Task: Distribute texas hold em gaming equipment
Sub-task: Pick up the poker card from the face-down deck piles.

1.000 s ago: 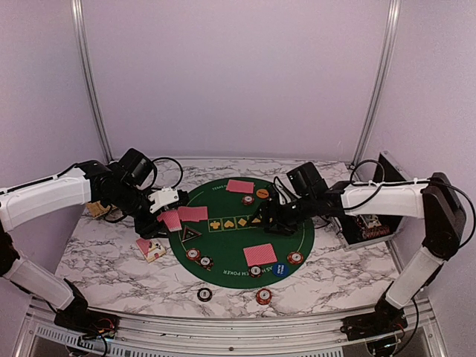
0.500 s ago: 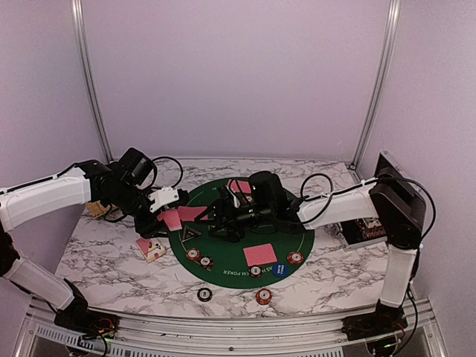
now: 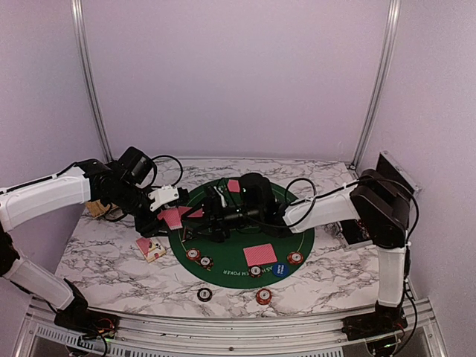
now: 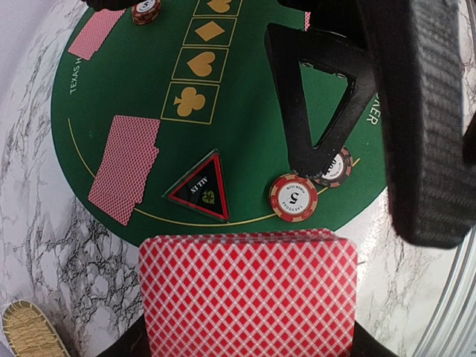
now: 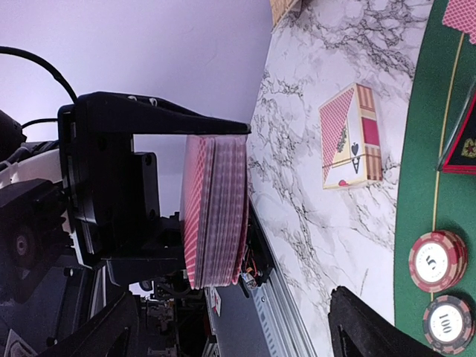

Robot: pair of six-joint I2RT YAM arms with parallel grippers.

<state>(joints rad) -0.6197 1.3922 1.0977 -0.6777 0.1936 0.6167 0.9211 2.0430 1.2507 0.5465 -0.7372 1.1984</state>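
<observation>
One look: found deck clamped edge to edge in left gripper, jaws drawn tight on it, red backs facing that wrist's camera. Hung over left half of bench, just off left edge of mat. Found right gripper spread wide, holding nothing, near deck over mat's left part, not touching it.

Judged deck light, slick and loose: thin bendy cards, apt to bow or spill under a hard squeeze, apt to slide off two at a time. Reckoned best hold on outermost card alone, at a free edge clear of the left jaws, with a shallow pinch and a pull along card's plane.

Little room low down:
- marker and chips at mat's near-left edge, close by the grippers
- card pair beside marker
- second card pair toward mat's near edge, button next to it

Spotted box on bench left of mat and basket toward bench's left edge. Judged bare mat around suit squares at its centre the safest lane.
</observation>
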